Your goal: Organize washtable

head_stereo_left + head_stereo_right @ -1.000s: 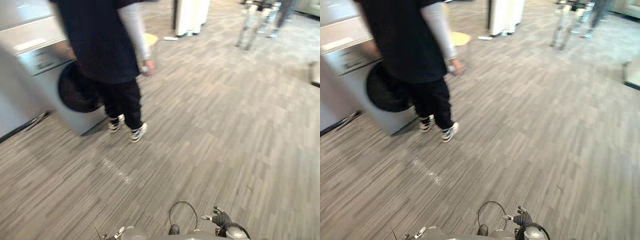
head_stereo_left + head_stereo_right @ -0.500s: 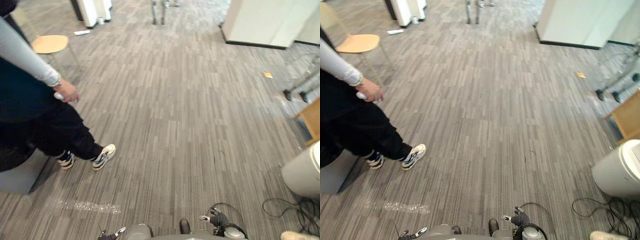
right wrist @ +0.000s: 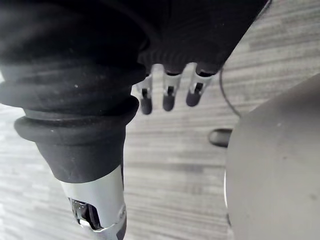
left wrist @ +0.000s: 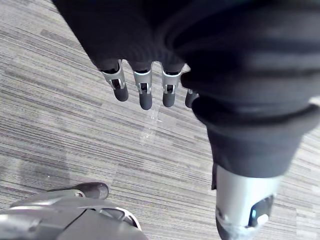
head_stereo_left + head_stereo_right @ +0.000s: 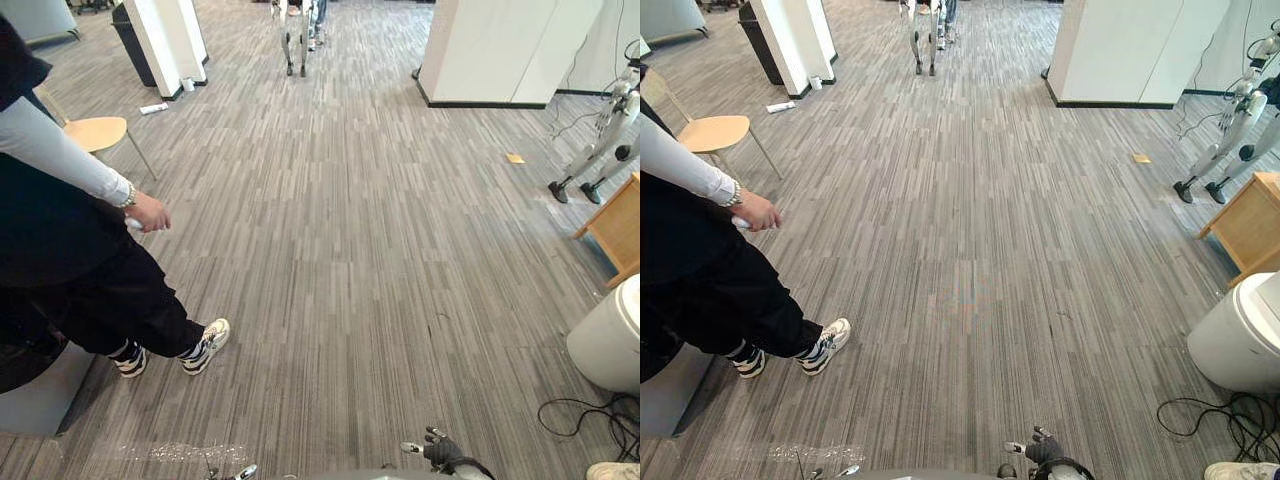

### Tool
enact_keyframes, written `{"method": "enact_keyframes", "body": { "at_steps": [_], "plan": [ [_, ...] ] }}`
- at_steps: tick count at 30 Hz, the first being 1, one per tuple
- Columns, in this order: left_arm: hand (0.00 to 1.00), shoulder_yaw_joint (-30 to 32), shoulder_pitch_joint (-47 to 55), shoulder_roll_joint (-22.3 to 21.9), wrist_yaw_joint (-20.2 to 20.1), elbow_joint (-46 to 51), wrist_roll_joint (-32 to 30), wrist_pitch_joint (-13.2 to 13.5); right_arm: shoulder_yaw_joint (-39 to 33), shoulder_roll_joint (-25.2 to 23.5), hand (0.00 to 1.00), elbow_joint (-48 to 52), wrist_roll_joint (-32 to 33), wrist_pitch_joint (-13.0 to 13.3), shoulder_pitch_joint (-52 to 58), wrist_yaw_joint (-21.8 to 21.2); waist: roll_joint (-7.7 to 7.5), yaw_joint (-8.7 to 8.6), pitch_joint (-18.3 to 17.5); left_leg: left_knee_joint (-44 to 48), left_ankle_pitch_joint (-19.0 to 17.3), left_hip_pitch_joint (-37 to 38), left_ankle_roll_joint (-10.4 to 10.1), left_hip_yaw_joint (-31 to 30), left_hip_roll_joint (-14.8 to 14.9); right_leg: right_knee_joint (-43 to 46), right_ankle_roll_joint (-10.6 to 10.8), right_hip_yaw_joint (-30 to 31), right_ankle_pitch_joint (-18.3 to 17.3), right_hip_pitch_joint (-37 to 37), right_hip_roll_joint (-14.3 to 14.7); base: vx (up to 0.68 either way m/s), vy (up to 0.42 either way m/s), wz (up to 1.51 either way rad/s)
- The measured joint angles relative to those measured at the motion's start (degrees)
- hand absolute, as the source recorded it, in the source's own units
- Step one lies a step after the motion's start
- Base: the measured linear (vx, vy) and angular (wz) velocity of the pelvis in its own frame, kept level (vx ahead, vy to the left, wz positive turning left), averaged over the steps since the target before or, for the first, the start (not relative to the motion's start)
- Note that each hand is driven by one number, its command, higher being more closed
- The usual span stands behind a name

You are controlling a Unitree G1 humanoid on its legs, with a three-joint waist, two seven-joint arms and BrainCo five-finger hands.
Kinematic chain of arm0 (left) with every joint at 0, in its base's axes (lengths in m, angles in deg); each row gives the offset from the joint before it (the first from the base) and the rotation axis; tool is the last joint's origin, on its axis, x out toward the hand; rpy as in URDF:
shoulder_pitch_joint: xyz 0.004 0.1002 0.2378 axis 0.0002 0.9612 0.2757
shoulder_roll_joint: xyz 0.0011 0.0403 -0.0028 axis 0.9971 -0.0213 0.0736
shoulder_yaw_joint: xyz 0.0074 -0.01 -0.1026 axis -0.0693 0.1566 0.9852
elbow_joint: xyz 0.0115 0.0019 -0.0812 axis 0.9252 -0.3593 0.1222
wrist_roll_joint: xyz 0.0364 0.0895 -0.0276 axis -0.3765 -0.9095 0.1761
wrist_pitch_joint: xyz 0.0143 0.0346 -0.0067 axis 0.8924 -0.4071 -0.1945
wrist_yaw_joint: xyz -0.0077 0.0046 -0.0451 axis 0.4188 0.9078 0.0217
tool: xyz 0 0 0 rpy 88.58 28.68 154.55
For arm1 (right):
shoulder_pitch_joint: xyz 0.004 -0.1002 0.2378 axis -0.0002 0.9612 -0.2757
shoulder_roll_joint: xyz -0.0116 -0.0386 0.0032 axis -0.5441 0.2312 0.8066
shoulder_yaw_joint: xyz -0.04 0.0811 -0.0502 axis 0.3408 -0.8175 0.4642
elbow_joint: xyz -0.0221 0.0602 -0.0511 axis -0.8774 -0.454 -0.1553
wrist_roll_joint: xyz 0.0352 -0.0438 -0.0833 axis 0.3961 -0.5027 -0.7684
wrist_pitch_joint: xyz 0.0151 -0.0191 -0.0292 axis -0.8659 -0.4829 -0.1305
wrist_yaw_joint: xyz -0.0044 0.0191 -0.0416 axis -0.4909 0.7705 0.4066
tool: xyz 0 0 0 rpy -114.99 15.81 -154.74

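Both hands hang empty, fingers straight: left hand [image 4: 145,95], right hand [image 3: 168,99]. I'd call this the approach, open floor [image 5: 380,250] ahead, a person [image 5: 60,250] at middle left. I can't tell where the washtable stands; next I must find it.

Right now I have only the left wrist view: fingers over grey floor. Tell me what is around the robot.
Observer: A person in dark clothes stands close by on the robot's left, one arm hanging down.
Operator: Give me the right side.
Observer: A white round bin stands on the floor to the robot's right, with a wooden cabinet just beyond it.
Operator: Report the right hand.
Observer: The right hand hangs over the floor with relaxed fingers and holds nothing.
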Motion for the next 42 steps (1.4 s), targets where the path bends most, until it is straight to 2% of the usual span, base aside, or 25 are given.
{"method": "enact_keyframes", "body": {
  "at_steps": [7,11,13,15,16,17,18,19,21,23,24,25,26,27,28,29,30,31,33,35,36,38,39,41,42],
  "plan": [
    [0.0,-0.1,0.0,0.6,0.0,0.0,-0.6,-0.1,0.1,-0.4,0.0,0.1,0.0,0.0,0.2,0.0,-0.92,-0.17,-0.3,-1.6,0.7,-0.2,0.4,-1.3,-1.6,-1.7,0.9,-1.4,0.8,0.5,-0.9,-0.05,-0.011,0.1],
    [0.0,0.5,-0.1,1.2,-0.1,-0.1,-0.7,-0.6,0.0,-1.2,0.0,0.1,0.2,0.0,0.2,0.0,-2.12,-0.48,-0.1,-0.9,0.7,-0.6,0.4,-2.5,-1.8,-1.6,0.9,-3.3,0.8,1.2,-1.3,-0.02,-0.011,0.17],
    [0.0,3.2,-0.2,1.1,-0.2,0.1,-0.5,-0.7,-0.1,-1.9,0.0,0.2,1.1,0.1,0.0,-0.1,-2.51,-1.51,1.3,7.4,-2.6,-3.6,-1.1,-3.5,0.0,2.1,-0.1,-4.9,-1.7,1.2,-1.2,-0.02,-0.057,0.4],
    [0.0,5.9,0.0,1.3,-0.2,0.1,-0.3,-0.9,0.1,-1.9,0.0,0.6,1.5,0.3,-0.1,-0.1,-2.62,-1.18,3.0,25.7,-7.5,-9.5,-3.2,-3.4,4.8,5.9,-0.8,-6.0,-5.8,2.0,-0.1,-0.1,-0.087,0.29],
    [0.0,7.1,0.1,0.9,-0.2,0.2,-0.2,-1.2,0.2,-1.8,0.0,0.7,1.7,0.4,-0.1,-0.1,-2.64,-0.85,3.5,34.7,-7.1,-12.9,-3.8,-2.6,7.6,6.7,-1.0,-6.0,-7.3,3.1,0.8,-0.11,-0.053,0.21],
    [0.0,7.3,0.0,0.6,-0.1,0.3,0.1,-1.3,0.2,-1.6,0.0,0.7,1.8,0.4,0.0,-0.1,-2.47,-0.39,3.9,38.2,-6.3,-14.1,-4.7,-2.5,8.9,6.7,-1.1,-6.0,-7.3,3.8,1.3,-0.06,-0.036,0.09],
    [0.0,7.4,-0.1,0.7,0.0,0.5,0.2,-1.3,0.2,-1.4,0.0,0.7,1.8,0.3,0.2,-0.1,-2.98,0.54,4.5,43.7,-3.9,-16.9,-5.9,-2.8,10.3,6.7,-1.6,-5.4,-7.7,4.4,1.2,0.0,-0.002,-0.06],
    [0.0,7.5,0.0,0.7,0.0,0.6,0.2,-1.3,0.3,-1.6,0.0,0.8,1.7,0.2,0.0,-0.1,-3.39,0.88,4.7,44.6,-5.0,-18.2,-4.8,-2.7,10.3,6.7,-1.7,-4.9,-7.9,4.3,0.6,0.04,0.039,-0.13],
    [0.0,7.3,-0.4,0.0,0.0,1.2,0.3,-1.6,2.0,-0.2,0.0,0.7,1.5,0.0,-1.2,-0.1,-2.32,1.63,5.6,38.7,-7.0,-21.0,-2.2,-3.1,9.2,6.5,-1.5,-3.7,-8.0,3.0,-0.9,0.03,0.096,-0.19],
    [0.0,7.1,-0.5,-0.8,0.1,1.4,0.4,-1.5,3.6,1.0,0.0,0.9,1.1,0.0,-1.7,0.0,-1.66,1.71,6.0,29.6,-6.9,-22.9,-2.5,-5.4,8.0,5.5,-0.7,-2.5,-8.5,1.2,-2.4,0.04,0.186,-0.42],
    [0.0,7.0,0.1,-2.5,0.1,1.0,1.2,-1.5,4.8,2.8,0.0,1.6,1.0,0.0,-2.3,0.0,2.49,2.35,5.9,23.7,-5.3,-24.1,-2.8,-6.6,10.2,6.0,1.3,-1.6,-8.9,0.6,-0.3,0.15,0.221,-0.54],
    [0.0,6.4,-0.3,-3.0,0.1,0.5,1.4,-1.4,4.7,2.9,0.0,2.2,1.1,-0.1,-2.6,0.0,3.28,2.43,6.3,25.3,-5.2,-25.7,-1.4,-6.2,10.4,14.1,1.3,-1.4,-11.0,-2.2,-0.2,0.26,0.24,-0.34],
    [0.0,5.1,-0.2,-1.7,0.0,1.2,1.5,-1.1,4.5,1.9,0.0,3.0,0.9,0.2,-2.3,0.1,0.77,1.96,6.6,27.8,-7.1,-27.0,-1.6,-5.8,7.9,23.8,1.7,-1.4,-16.4,-4.2,-2.6,0.29,0.13,0.14],
    [0.0,4.5,-0.3,-0.2,0.1,1.8,1.7,-0.9,4.5,0.8,0.0,2.6,0.5,0.1,-2.1,0.0,-2.02,1.9,6.9,31.8,-10.0,-28.8,-0.2,-5.1,5.3,24.2,2.8,-1.5,-23.2,-2.9,-5.3,0.27,0.117,0.29],
    [0.0,4.4,-0.4,0.0,0.2,1.9,1.9,-1.1,4.2,0.7,0.0,2.3,0.3,0.0,-2.0,-0.1,-1.49,1.76,7.1,34.3,-11.8,-29.6,0.6,-5.6,5.3,24.9,3.4,-2.2,-23.9,-2.7,-5.6,0.21,0.177,0.22],
    [0.0,4.2,0.1,0.2,0.1,2.0,2.8,-1.0,3.4,0.1,0.0,2.0,-0.2,0.0,-1.7,0.1,-2.14,2.1,6.1,35.7,-13.8,-29.5,1.5,-5.1,4.0,24.4,4.0,-2.1,-25.0,-2.0,-6.9,0.28,0.247,0.11],
    [0.0,3.6,0.3,0.9,0.1,1.6,3.6,-1.1,1.9,-0.9,0.0,1.2,-0.1,0.1,-0.9,0.1,-3.77,2.41,5.7,35.3,-15.5,-27.7,2.2,-4.1,1.8,33.8,3.9,-1.0,-25.1,-3.2,-8.5,0.34,0.245,0.05],
    [0.0,3.5,0.1,1.2,0.1,1.5,3.7,-1.1,0.9,-1.1,0.0,1.3,0.0,0.1,-0.8,-0.1,-4.15,2.38,5.6,35.3,-16.3,-26.8,2.9,-3.9,1.1,40.9,3.8,-0.1,-24.4,-5.1,-9.1,0.46,0.195,0.02],
    [0.0,2.2,0.1,1.6,-0.1,1.3,3.6,-1.2,-3.1,-1.8,0.0,1.8,0.5,0.1,-0.7,0.0,-4.01,1.5,6.3,33.2,-18.8,-19.0,5.4,-3.7,-1.5,59.2,1.1,1.6,-12.3,-10.2,-11.6,0.5,0.243,0.01],
    [0.0,1.7,0.1,2.0,-0.1,1.3,3.6,-1.3,-5.1,-2.2,0.0,1.9,0.7,0.3,-0.5,-0.1,-4.04,1.38,6.6,28.2,-19.1,-11.3,6.1,-3.9,-2.9,67.4,0.7,2.1,-13.4,-12.3,-10.5,0.46,0.181,-0.02],
    [0.0,1.0,-0.2,2.0,-0.2,1.3,3.5,-1.5,-6.0,-2.2,0.0,2.5,1.1,0.4,-0.4,-0.1,-3.63,0.79,6.6,23.6,-18.9,-5.8,6.1,-4.8,-3.3,69.7,-0.5,-0.2,-16.2,-14.1,-8.6,0.43,0.129,0.13],
    [0.0,-0.3,-0.7,2.3,-0.4,1.2,3.5,-1.4,-6.7,-2.3,0.0,4.3,1.2,0.7,-0.4,-0.2,-3.2,-0.95,6.4,18.3,-18.0,-1.1,6.0,-6.0,-3.4,66.3,-2.1,-6.0,-20.5,-19.7,-6.2,0.42,0.131,0.33],
    [0.0,-0.3,-2.1,2.4,-0.8,1.2,3.5,-1.5,-7.3,-2.3,0.0,5.4,1.4,0.8,-0.6,-0.3,-3.08,-1.93,6.5,16.0,-17.7,1.1,5.5,-6.8,-3.4,59.0,-2.4,-9.0,-21.0,-23.8,-5.1,0.52,0.133,0.51],
    [0.0,-0.4,-3.6,2.0,-1.3,1.2,3.4,-1.4,-9.0,-1.3,0.0,5.6,1.8,0.8,-1.2,-0.5,-2.31,-2.56,6.7,11.7,-17.6,4.8,5.2,-8.6,-3.2,41.8,-2.6,-10.8,-18.4,-28.0,-2.8,0.68,0.117,0.64],
    [0.0,-0.4,-4.4,1.5,-1.3,1.2,3.4,-1.4,-9.5,-0.1,0.0,5.7,1.6,0.6,-1.2,-0.4,-1.61,-3.2,7.2,8.8,-17.6,7.8,4.5,-10.3,-2.9,28.0,-2.4,-10.8,-12.7,-28.7,-1.5,0.71,0.048,0.84]
  ]
}}
